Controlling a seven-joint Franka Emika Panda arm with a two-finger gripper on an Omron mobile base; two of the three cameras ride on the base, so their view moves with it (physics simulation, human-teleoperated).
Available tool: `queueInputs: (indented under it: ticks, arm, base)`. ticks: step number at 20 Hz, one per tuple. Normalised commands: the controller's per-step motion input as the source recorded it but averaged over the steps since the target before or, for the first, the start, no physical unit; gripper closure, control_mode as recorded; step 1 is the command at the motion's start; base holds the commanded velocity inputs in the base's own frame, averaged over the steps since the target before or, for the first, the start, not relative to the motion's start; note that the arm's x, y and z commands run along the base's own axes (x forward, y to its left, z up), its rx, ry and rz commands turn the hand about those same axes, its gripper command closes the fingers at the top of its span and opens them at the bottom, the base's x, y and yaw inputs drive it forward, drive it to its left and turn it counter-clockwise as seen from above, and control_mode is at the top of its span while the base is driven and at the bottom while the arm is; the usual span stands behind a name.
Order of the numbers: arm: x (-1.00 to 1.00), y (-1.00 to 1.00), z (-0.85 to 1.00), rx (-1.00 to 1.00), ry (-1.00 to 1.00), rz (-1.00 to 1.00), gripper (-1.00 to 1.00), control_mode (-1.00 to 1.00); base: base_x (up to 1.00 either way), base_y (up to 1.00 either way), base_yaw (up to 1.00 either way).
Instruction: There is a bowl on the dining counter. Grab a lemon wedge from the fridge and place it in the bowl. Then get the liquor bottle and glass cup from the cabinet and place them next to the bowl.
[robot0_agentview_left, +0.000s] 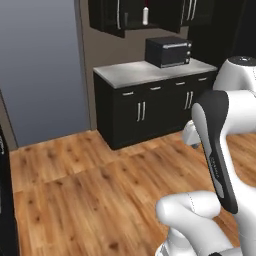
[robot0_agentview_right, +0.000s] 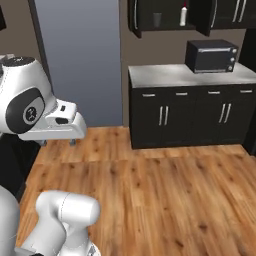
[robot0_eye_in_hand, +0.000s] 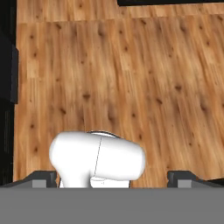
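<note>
Robot facing open cabinet (robot0_agentview_right: 165, 17) across wood floor (robot0_agentview_right: 165, 190); cup (robot0_agentview_right: 157, 19) and bottle (robot0_agentview_right: 183, 15) sitting on its shelf. Gripper (robot0_eye_in_hand: 112, 178) pointing floorward, fingertips wide apart, holding nothing. Likely cabinet-fetch step; next move calling for driving closer, raising arm to shelf.

warm knotty wood-plank floor (robot0_eye_in_hand: 131, 65), glossy black cabinet (robot0_agentview_right: 145, 15), smooth pale stone countertop (robot0_agentview_right: 165, 75).

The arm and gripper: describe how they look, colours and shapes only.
The arm is glossy white with rounded, bulbous links and dark grey-black joint panels and caps. The hand is a white block, and the gripper shows two small dark grey finger tips. No cables are visible, but small markings show on the dark panels.
</note>
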Motion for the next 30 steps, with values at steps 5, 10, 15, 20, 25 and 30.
queueInputs:
  ticks: [5,10,15,20,25,30]
  arm:
    - [0.0,0.0,0.0,0.0,0.0,0.0,-1.0,1.0]
    - [0.0,0.0,0.0,0.0,0.0,0.0,-1.0,1.0]
    - [0.0,0.0,0.0,0.0,0.0,0.0,-1.0,1.0]
    - [0.0,0.0,0.0,0.0,0.0,0.0,-1.0,1.0]
    - [0.0,0.0,0.0,0.0,0.0,0.0,-1.0,1.0]
    - [0.0,0.0,0.0,0.0,0.0,0.0,-1.0,1.0]
  base:
    - [1.0,-0.04,0.0]
    - [1.0,-0.26,0.0]
    - [1.0,-0.52,0.0]
    - [1.0,-0.63,0.02]
    - [1.0,-0.57,0.06]
    - [0.99,-0.41,0.16]
